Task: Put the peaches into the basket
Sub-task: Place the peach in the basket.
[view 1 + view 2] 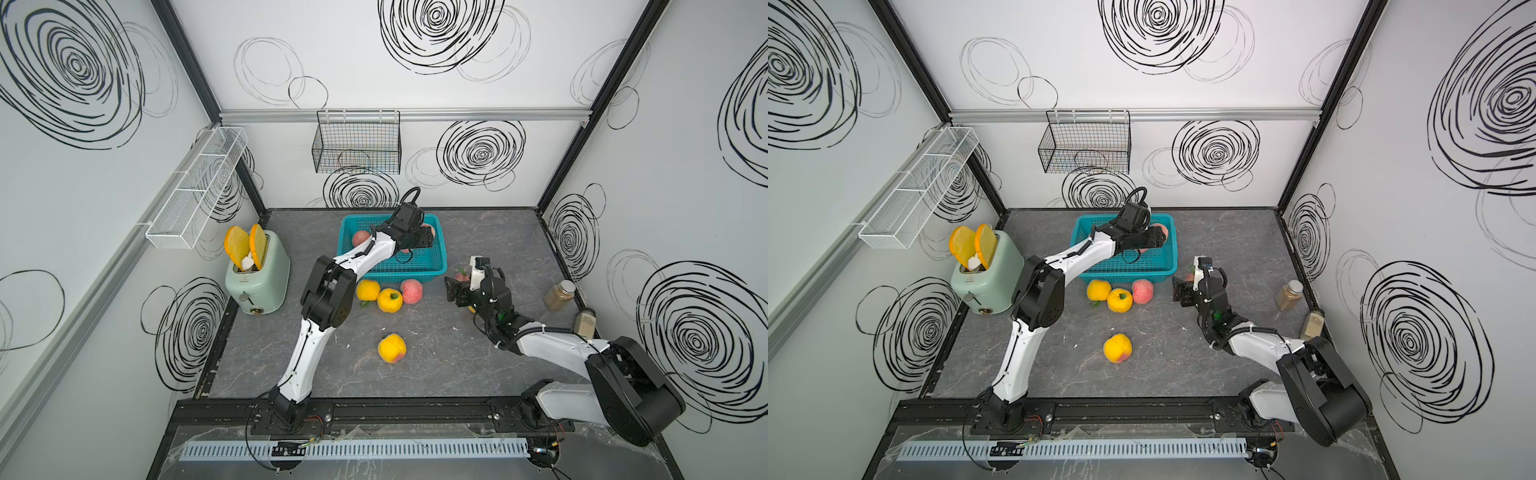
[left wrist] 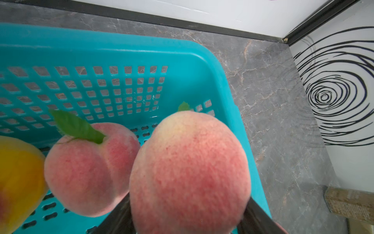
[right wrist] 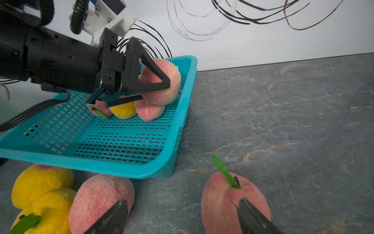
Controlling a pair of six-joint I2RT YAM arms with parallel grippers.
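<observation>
My left gripper (image 1: 424,239) (image 2: 188,220) hangs over the far right corner of the turquoise basket (image 1: 395,275) (image 2: 121,46), shut on a pink peach (image 2: 190,172) (image 3: 162,85). Inside the basket lie a pink peach (image 2: 87,172), a yellow one (image 2: 18,178) and another pink one (image 1: 360,239). On the table before the basket sit two yellow peaches (image 1: 368,289) (image 1: 390,300) and a pink one (image 1: 411,291); a blushed yellow one (image 1: 392,348) lies nearer the front. My right gripper (image 1: 452,291) (image 3: 182,220) stands open, low, beside a leafed pink peach (image 3: 222,202).
A mint toaster (image 1: 257,278) with toast slices stands at the left. Two jars (image 1: 561,295) (image 1: 585,322) are by the right wall. A black wire basket (image 1: 357,145) and a white mesh rack (image 1: 195,187) hang on the walls.
</observation>
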